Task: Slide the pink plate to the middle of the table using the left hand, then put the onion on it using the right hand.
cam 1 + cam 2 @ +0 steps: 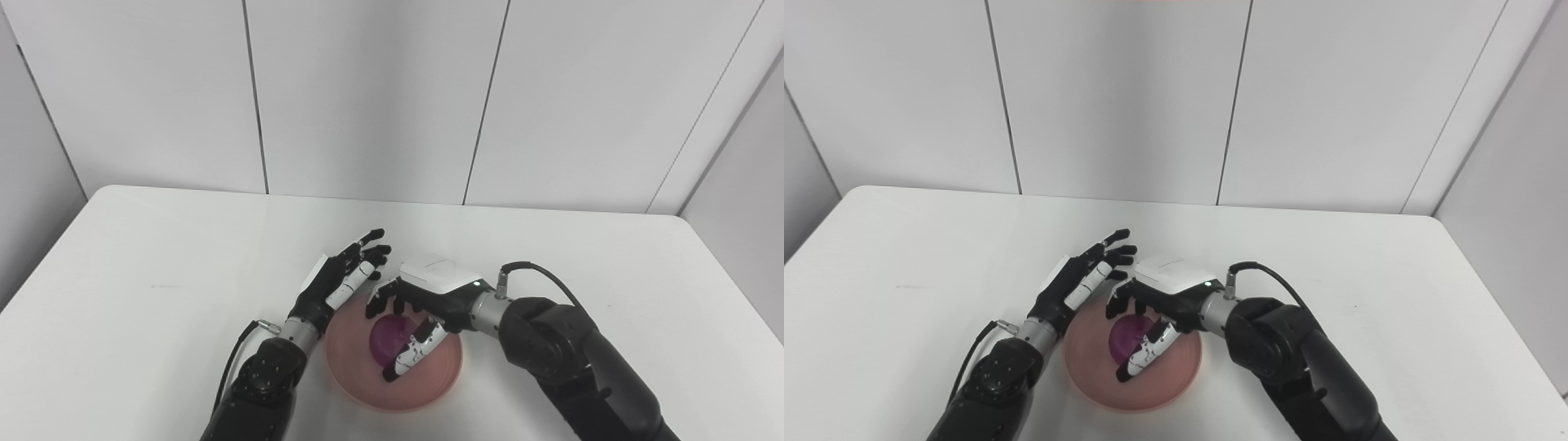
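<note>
The pink plate (429,386) lies near the table's front edge, about mid-width. A purple onion (387,339) sits in its centre. My right hand (422,300) reaches in from the right and arches over the onion. Its fingers (381,301) curl down on the far side and its thumb (413,356) lies along the near side, but the hand is open around the onion. My left hand (340,278) is open with fingers stretched away from me, just beyond the plate's far-left rim, holding nothing.
The white table (153,257) stretches wide to the left, right and back. White wall panels (367,92) stand behind its far edge. A cable (539,272) loops off the right wrist.
</note>
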Robot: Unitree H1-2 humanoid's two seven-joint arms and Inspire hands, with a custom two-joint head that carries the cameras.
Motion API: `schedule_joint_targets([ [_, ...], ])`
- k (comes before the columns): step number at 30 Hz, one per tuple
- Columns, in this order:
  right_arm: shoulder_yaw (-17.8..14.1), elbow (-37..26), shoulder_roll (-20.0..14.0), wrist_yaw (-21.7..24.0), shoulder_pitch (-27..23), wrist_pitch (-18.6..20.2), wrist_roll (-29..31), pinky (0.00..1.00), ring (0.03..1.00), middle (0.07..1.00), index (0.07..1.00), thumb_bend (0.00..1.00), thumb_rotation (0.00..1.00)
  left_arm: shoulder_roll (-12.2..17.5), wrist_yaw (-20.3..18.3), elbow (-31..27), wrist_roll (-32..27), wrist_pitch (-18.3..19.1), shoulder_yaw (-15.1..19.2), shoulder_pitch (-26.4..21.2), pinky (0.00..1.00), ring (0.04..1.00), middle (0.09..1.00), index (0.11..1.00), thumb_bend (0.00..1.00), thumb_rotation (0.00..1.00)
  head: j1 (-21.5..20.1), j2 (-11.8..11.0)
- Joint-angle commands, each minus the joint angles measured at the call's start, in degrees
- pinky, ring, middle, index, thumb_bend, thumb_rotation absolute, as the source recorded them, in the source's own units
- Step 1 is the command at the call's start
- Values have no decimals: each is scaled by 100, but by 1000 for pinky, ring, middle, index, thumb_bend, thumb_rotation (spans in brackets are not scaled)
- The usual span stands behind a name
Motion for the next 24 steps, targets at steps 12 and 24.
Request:
schedule_joint_targets([
  [12,-776,-504,-398,-643,190,-403,339,505,629,682,676,1000,606,-76,-46,388,-111,-101,15,418,768,825,823,871,819,829,-48,10],
  [24,-1974,394,464,-2261,1031,-589,1853,766,860,873,843,922,997,-61,-97,243,-146,22,39,448,794,828,827,872,803,812,-66,8],
])
